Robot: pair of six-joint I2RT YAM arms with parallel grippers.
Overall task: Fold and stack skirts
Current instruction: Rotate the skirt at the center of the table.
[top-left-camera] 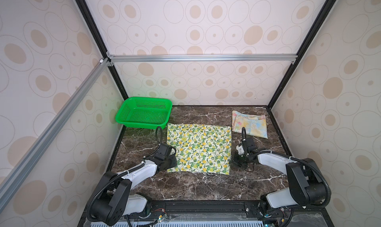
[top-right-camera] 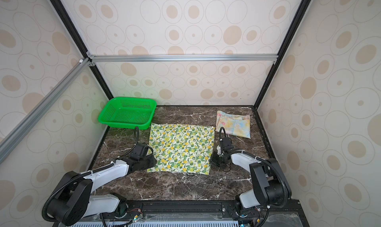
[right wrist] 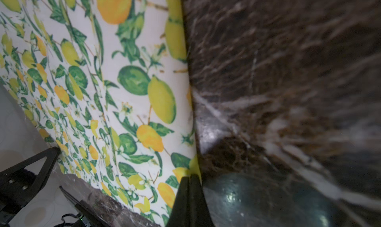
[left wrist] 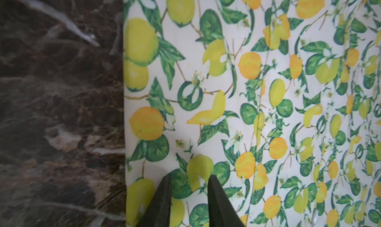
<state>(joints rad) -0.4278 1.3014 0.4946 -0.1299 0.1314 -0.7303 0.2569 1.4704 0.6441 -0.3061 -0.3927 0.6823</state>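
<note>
Right wrist view: right gripper [right wrist: 190,175] fingers are pressing together on the lemon skirt [right wrist: 123,92] at its 4 o'clock edge, seemingly pinching it.
Left wrist view: left gripper [left wrist: 189,177] fingers are standing apart over the cloth, just inside its 8 o'clock edge.
Skirt: lying flat mid-table, near-square, cream with lemons, both arms flanking it equally.
Far: floral skirt [top-left-camera: 250,124] is sitting folded at 2 o'clock.

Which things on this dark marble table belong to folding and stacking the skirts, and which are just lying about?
Belongs to the job: cream lemon-print cloth skirt, lying flat; pastel blue-yellow flowered cloth skirt, folded, far right.
Just lying about: green perforated plastic basket, far left corner.
</note>
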